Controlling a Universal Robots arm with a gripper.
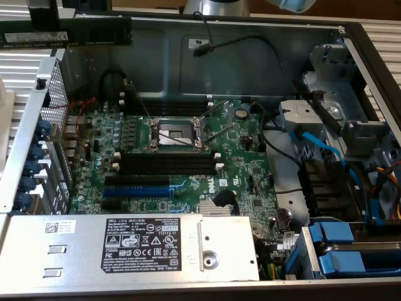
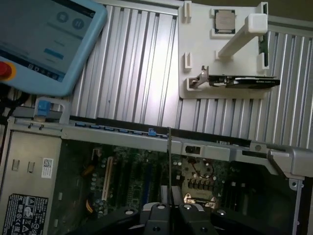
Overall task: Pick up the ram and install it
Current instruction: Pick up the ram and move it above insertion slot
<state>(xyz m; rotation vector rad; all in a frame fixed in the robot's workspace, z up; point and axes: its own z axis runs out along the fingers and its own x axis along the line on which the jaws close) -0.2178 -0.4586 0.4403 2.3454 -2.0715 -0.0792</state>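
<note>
gripper pinched narrow on the ram, which I see edge-on | ram sits at the exterior view's far left, long axis left-right, parallel to the black memory slots | slots lie nearer me and rightward

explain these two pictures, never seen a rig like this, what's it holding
A robot arm is working over an open grey metal computer case. One picture comes from a camera off the arm, looking down at the green motherboard and its long black memory slots. The other comes from a camera on the arm's wrist, looking past its black fingers. They are shut on the ram, a long thin dark circuit-board stick with a pale label, seen edge-on there. Beside the case are a blue-grey touchscreen controller and a white plastic tray.
</note>
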